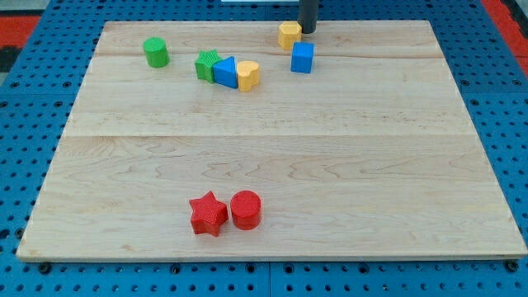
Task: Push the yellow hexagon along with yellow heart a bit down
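Nearest the camera sit the red star (pixel 208 214) and the red cylinder (pixel 246 209), touching side by side near the view's bottom of the wooden surface (pixel 330 190), well apart from everything that matters for this push.

At the view's top, right of centre, lies the yellow hexagon (pixel 289 35), and my tip (pixel 308 31) stands just beside it, at its right edge and a touch higher; whether it actually touches I cannot tell. This tool is a plain rod with nothing to open or close, and it holds nothing. The yellow heart (pixel 248 75) lies below and to the left of the hexagon, pressed against the blue triangular block (pixel 224 72), which in turn sits against the green star (pixel 206 63).

The relation that counts: the hexagon lies to the left of my tip, not below it, and the heart lies down-left of the hexagon. A push from here would likely send the hexagon leftward, so I judge the tip should get above the hexagon first, then drive it down toward the heart.

Just beside, below and right of the hexagon, stands the blue cube (pixel 302 58); a drift rightward could catch it. The green cylinder (pixel 155 51) sits far off at the view's upper left
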